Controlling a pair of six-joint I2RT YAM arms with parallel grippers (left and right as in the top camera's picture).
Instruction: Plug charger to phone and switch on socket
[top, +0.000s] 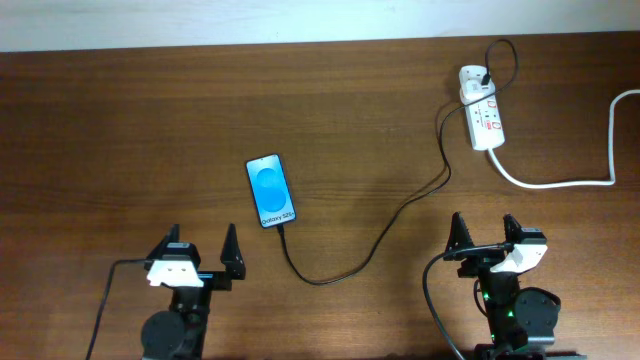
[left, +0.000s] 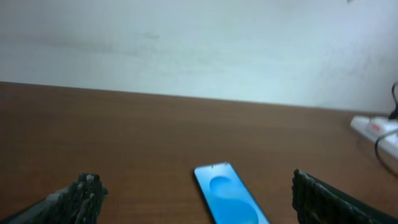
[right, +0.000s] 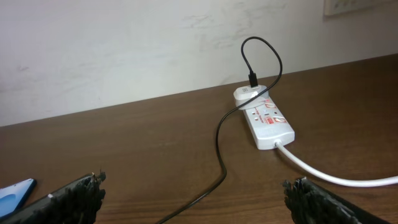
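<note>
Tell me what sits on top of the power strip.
A white adapter stands plugged in at the far end of the power strip, the black charger cable looping out of it. Red-marked switches show alongside. The adapter covers its own outlet and pins.

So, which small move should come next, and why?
Probably the left gripper should reach forward to the end of the cable at the near edge of the phone. It and the right gripper are open and empty, it is nearer, and the overhead view does not show whether the tip is plugged in.
</note>
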